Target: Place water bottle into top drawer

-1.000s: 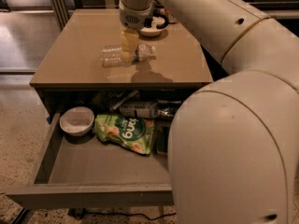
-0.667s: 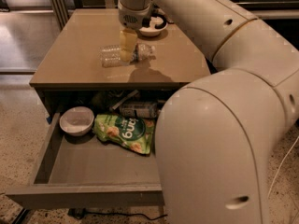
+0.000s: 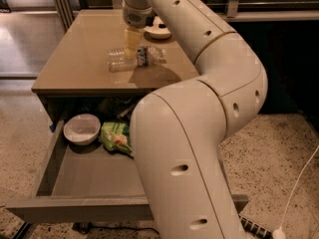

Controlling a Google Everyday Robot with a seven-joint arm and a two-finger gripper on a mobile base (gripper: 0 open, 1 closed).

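The water bottle (image 3: pixel 149 55), clear ribbed plastic with a blue-and-white label band, lies on its side on the tan table top (image 3: pixel 75 63). My gripper (image 3: pixel 131 48) reaches down onto the bottle's middle, at or touching it. The top drawer (image 3: pixel 75 210) is pulled out below the table top, grey with a plain front panel. My own arm hides the drawer's right part.
The drawer holds a white bowl (image 3: pixel 82 128) at back left and a green snack bag (image 3: pixel 115 136) beside it. A white dish (image 3: pixel 158 32) sits at the table's back. A white cable (image 3: pixel 299 183) and a power strip (image 3: pixel 254 227) lie on the speckled floor at right.
My arm's large lower link has swung left across the view and now covers more of the drawer's right side. The gripper has moved, and the bottle stays where it was.
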